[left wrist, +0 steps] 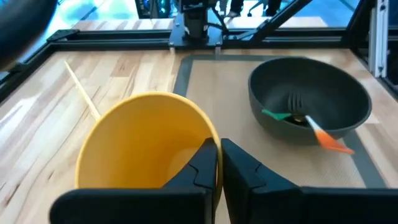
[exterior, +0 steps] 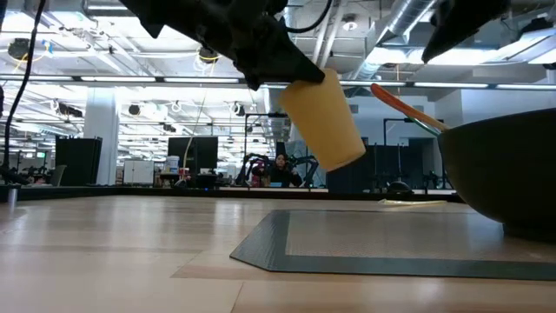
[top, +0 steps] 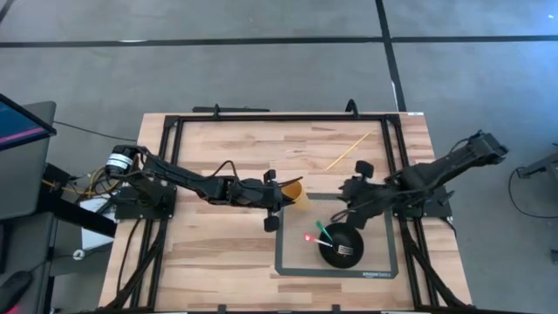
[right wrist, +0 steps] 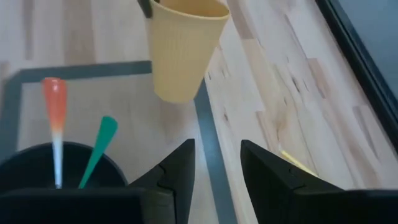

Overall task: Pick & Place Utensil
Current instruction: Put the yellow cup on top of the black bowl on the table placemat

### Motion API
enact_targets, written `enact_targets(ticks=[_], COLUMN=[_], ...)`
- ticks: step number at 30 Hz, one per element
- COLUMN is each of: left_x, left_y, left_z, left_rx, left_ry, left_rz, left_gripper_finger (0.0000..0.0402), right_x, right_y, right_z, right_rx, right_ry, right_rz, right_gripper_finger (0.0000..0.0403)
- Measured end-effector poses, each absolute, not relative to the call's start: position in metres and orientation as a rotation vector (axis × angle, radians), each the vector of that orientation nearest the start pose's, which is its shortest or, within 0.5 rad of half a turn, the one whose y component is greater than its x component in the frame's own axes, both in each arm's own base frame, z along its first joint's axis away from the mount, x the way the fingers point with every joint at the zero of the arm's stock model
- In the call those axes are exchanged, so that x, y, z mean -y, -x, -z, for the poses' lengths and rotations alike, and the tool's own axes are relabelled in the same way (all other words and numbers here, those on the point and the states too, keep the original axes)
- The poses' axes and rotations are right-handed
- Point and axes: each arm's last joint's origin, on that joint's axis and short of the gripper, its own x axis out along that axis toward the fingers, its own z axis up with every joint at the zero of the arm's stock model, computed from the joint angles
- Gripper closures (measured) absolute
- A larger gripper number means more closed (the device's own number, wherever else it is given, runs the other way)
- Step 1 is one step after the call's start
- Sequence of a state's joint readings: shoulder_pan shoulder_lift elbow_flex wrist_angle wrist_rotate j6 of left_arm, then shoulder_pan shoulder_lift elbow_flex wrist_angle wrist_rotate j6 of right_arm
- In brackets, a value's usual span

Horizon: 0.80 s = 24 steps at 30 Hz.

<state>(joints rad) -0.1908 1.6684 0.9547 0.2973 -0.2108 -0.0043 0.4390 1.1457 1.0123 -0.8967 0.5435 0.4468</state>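
Observation:
A yellow cup hangs tilted above the table's middle, at the left edge of the grey mat, with my left gripper shut on it. A black bowl stands on the mat and holds an orange-handled utensil and a green-handled one. The handles lean on the bowl's rim. My right gripper stands open above the mat's far right part, right of the cup, with nothing between its fingers. A thin yellow stick lies on the wood farther back. My left gripper holds the cup by its rim wall, one finger inside the cup and one outside. The fingers come slanting down from the table's left. The cup is lifted clear of the table and tilted, its base lower than its mouth.
A black frame runs around the wooden table top. The bowl takes up the near right part of the mat. Bare wood lies left of the mat and toward the near edge.

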Motion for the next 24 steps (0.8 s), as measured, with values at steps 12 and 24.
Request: enact_targets(ticks=[12, 24], left_x=[0.061, 0.063], left_y=[-0.355, -0.361], left_z=[-0.197, -0.174], left_rx=[-0.484, -0.551], left_ry=[-0.086, -0.202], left_rz=[0.005, 0.069], left_gripper_finger=[0.0392, 0.0388], right_x=[-0.054, -0.051], right_y=[-0.147, -0.144], right_z=[-0.272, -0.279], right_rx=[-0.616, -0.552], right_ry=[-0.003, -0.042], right_rz=[0.245, 0.240], right_gripper_finger=[0.0281, 0.0281])
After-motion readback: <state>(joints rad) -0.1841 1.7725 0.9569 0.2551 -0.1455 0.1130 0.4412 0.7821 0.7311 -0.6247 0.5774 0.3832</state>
